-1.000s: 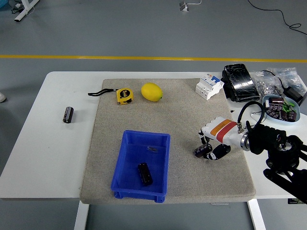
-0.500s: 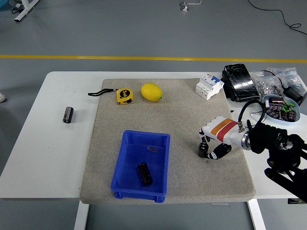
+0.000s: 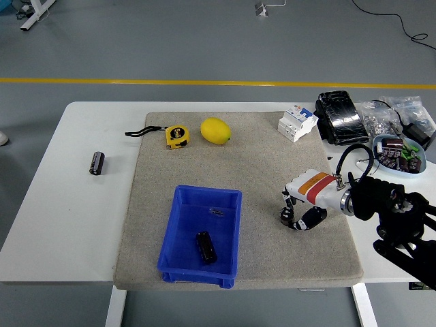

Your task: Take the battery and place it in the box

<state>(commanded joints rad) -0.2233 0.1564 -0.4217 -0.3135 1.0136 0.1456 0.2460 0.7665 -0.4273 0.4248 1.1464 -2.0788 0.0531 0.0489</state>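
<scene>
right hand near mat right edge | fingers curled

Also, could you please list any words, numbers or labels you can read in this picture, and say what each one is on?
"5": on the round label of the yellow tape measure; its smaller print is blurred.
White circuit breaker: blue markings on its face, too small to read.
Battery on the bare table: no legible print.
Battery in the blue box: nothing legible.
</scene>
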